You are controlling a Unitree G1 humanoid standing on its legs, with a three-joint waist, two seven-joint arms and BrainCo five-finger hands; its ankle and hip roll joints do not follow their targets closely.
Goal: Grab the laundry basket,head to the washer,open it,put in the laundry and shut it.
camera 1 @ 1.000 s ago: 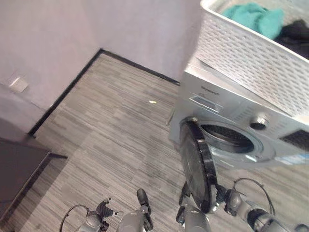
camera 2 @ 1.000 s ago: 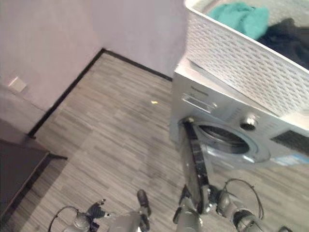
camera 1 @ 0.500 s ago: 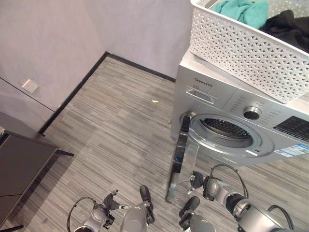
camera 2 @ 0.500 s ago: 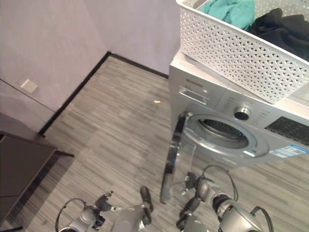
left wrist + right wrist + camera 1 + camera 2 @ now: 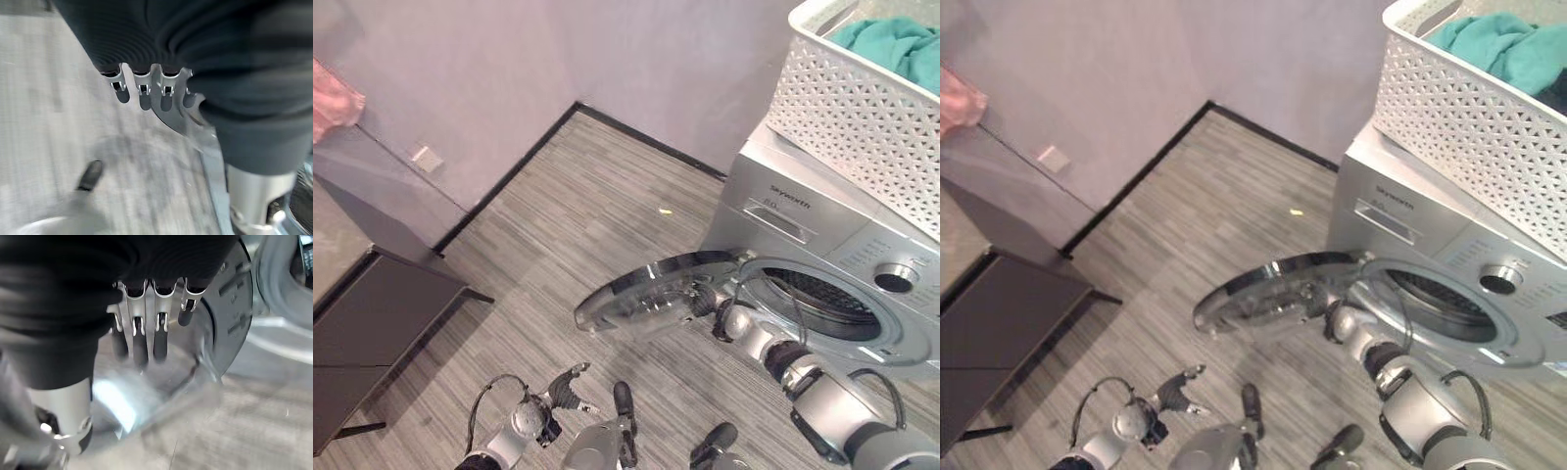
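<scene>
The silver washer (image 5: 803, 211) stands at the right with its round glass door (image 5: 641, 294) swung wide out over the floor, leaving the drum opening (image 5: 827, 299) bare. On the washer's top rests the white lattice laundry basket (image 5: 862, 98) with a teal cloth (image 5: 891, 44) in it. My right hand (image 5: 705, 297) is at the door's inner side near the hinge; its straight fingers (image 5: 142, 345) lie against the glass and it is open. My left hand (image 5: 563, 384) hangs low over the floor, fingers (image 5: 144, 95) relaxed and holding nothing.
A dark low table (image 5: 372, 333) stands at the left against the wall, and a pink cloth (image 5: 333, 98) shows at the upper left. A wall socket (image 5: 426, 157) sits above the black skirting. A small yellow scrap (image 5: 666, 210) lies on the striped grey floor.
The washer door has swung much further out to the left, with my right hand staying on it. The camera has also shifted, so the whole scene sits differently.
</scene>
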